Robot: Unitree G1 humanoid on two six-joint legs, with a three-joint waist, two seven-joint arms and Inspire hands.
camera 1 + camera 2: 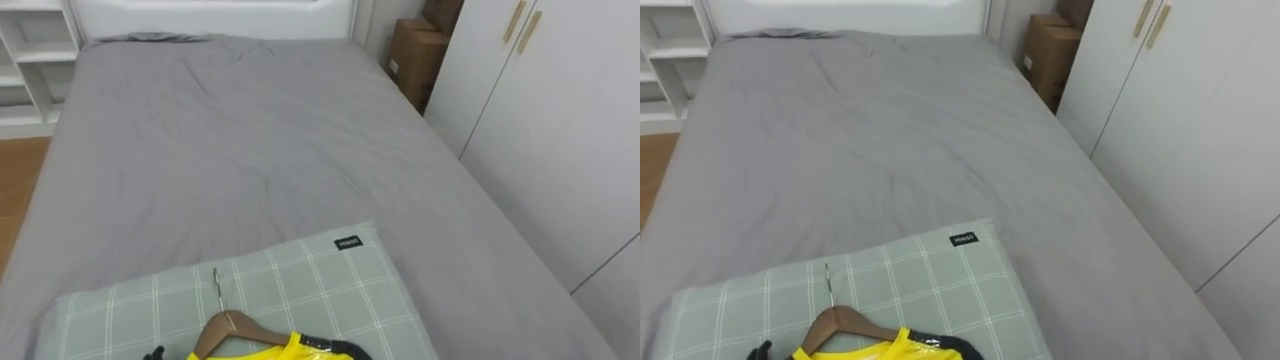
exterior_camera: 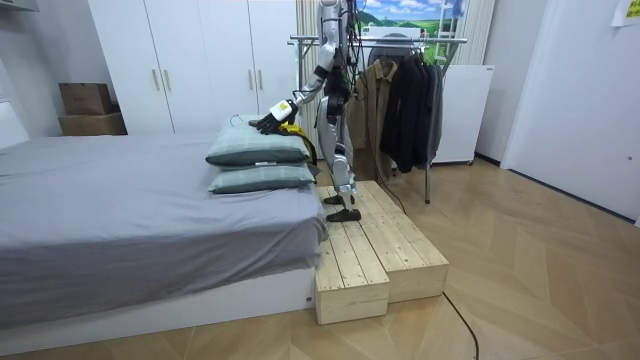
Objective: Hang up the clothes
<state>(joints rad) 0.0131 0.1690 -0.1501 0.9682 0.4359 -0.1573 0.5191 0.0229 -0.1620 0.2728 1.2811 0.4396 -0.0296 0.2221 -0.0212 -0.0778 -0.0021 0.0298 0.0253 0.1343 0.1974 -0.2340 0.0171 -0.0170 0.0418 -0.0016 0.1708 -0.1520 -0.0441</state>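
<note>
The left hand (image 2: 270, 123) is stretched out over the upper of two stacked pillows (image 2: 255, 150), at the yellow garment (image 1: 262, 350); whether it is clasped on the cloth cannot be told. One garment is seen, glossy yellow with black trim, laid on the pillow and hung on one curved wooden hanger (image 1: 228, 327) with a thin metal hook. The pillowcase is pale green with a white check. One small black tag (image 1: 348, 242) is sewn at its corner, its white print too small to be read. The bed (image 1: 250, 150) is covered by a plain grey sheet, lightly creased. Two brown cardboard boxes (image 2: 88, 110) are stacked by the white wardrobe. The robot is stood on a two-level plank platform (image 2: 380, 250) beside a metal rack (image 2: 400, 42) hung with dark coats.
</note>
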